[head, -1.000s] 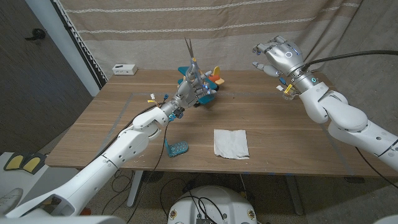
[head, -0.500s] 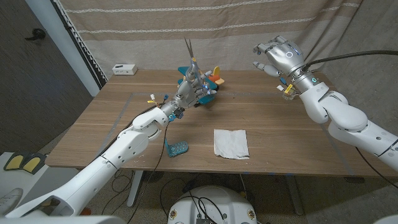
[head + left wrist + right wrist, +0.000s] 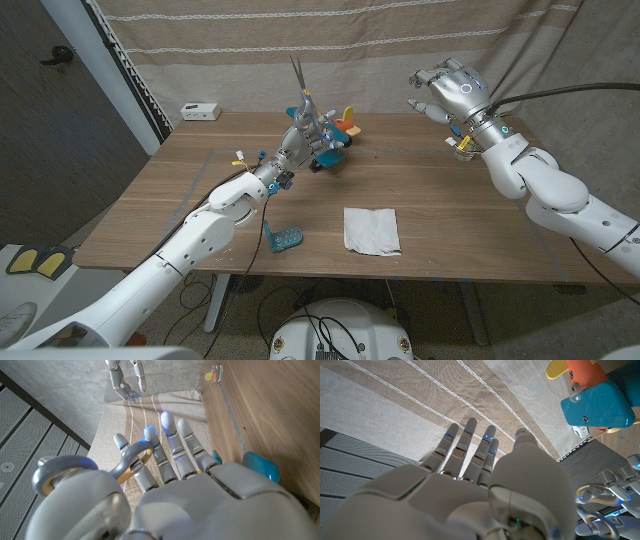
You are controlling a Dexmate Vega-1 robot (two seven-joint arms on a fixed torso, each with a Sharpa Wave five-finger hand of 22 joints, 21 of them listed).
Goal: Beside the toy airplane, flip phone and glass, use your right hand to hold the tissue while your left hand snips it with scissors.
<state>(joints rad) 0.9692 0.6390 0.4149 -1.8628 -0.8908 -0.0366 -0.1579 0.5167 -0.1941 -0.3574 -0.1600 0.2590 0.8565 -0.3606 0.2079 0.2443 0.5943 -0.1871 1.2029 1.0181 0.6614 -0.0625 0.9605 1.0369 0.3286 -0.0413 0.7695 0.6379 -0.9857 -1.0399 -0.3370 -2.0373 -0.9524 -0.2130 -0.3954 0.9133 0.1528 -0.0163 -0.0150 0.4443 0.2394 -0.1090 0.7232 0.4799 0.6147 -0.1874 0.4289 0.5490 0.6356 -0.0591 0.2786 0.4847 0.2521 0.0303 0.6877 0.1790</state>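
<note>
My left hand [image 3: 308, 128] is raised over the back middle of the table and grips the scissors [image 3: 298, 76], blades pointing up. Their grey loop handle [image 3: 131, 461] sits around the fingers of my left hand [image 3: 165, 490]. Just behind it stands the teal and orange toy airplane [image 3: 338, 137]. The white tissue [image 3: 371, 230] lies flat near the front edge, untouched. The teal flip phone [image 3: 284, 237] lies to its left. My right hand [image 3: 446, 88] hovers high at the back right, fingers apart and holding nothing, above the glass [image 3: 462, 146].
A small white box [image 3: 201, 111] sits at the table's back left corner. A striped curtain [image 3: 350, 40] hangs behind the table. In the right wrist view the airplane [image 3: 592, 400] lies beyond my right hand [image 3: 485, 480].
My left hand has shifted slightly left with the scissors, and their blades now lean a little more to the left. The right hand and the tissue have not moved.
</note>
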